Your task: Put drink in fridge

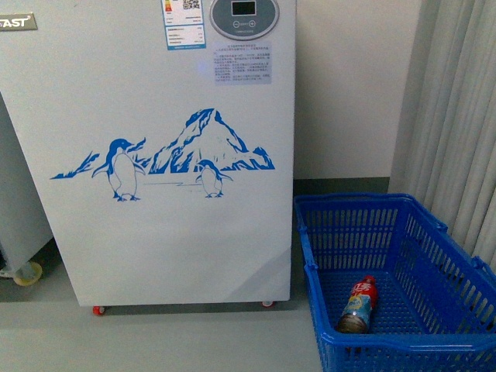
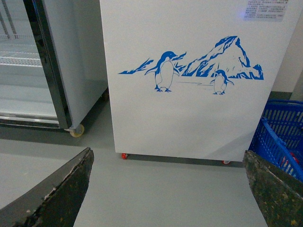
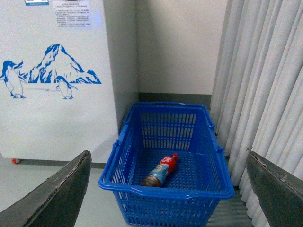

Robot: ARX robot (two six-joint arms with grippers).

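Observation:
The drink (image 1: 358,305), a small bottle with red cap and red label, lies on its side inside a blue plastic basket (image 1: 333,225); it also shows in the right wrist view (image 3: 161,170). The fridge (image 1: 155,139) is a white cabinet with a blue penguin-and-mountain decal and an oval grey display panel (image 1: 244,17); it also shows in the left wrist view (image 2: 189,71) and right wrist view (image 3: 52,71). My left gripper (image 2: 168,189) is open over bare floor in front of the fridge. My right gripper (image 3: 168,189) is open, in front of the basket (image 3: 165,191).
A plain grey-white appliance (image 2: 52,61) with a glass door and a caster stands left of the fridge. Pale curtains (image 3: 265,80) hang right of the basket. The fridge stands on small red casters (image 1: 98,310). Grey floor (image 2: 165,189) lies in front.

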